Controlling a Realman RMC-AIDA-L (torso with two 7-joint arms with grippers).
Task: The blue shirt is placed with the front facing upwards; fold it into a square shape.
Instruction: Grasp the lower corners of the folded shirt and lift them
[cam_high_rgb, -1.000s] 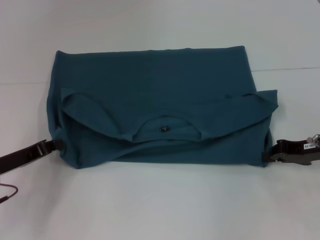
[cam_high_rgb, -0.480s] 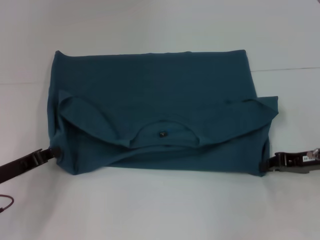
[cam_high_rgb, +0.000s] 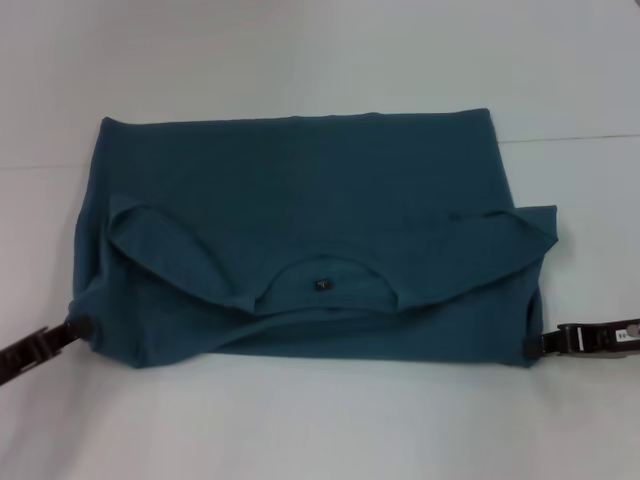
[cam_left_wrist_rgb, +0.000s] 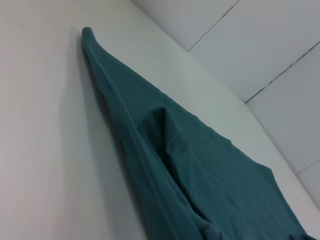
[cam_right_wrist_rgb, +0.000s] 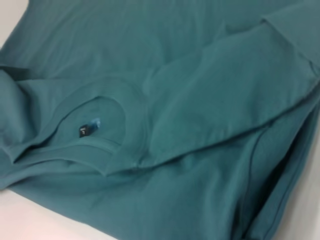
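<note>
The blue shirt (cam_high_rgb: 300, 240) lay across the middle of the white tabletop (cam_high_rgb: 300, 430), already doubled into a wide band, with its collar end turned toward the near edge. The left claw (cam_high_rgb: 72, 331) sat at the shirt's near left corner and the right claw (cam_high_rgb: 537, 346) at its near right corner, each low against the tabletop and touching the cloth edge. That placement suggested the 2 arms were set at opposite ends so the layers could be handled evenly, keeping the near fold straight. Both claws were pinching fabric.

The shirt was dark teal-blue cotton. The folded-over shoulders formed a shallow V flap across the near half, and the neckline (cam_right_wrist_rgb: 95, 127) opened at its centre, showing a small black label (cam_high_rgb: 322, 284) inside. No chest print was visible. The far edge lay fairly straight, while the right sleeve corner (cam_high_rgb: 540, 222) stuck out beyond the side.
</note>
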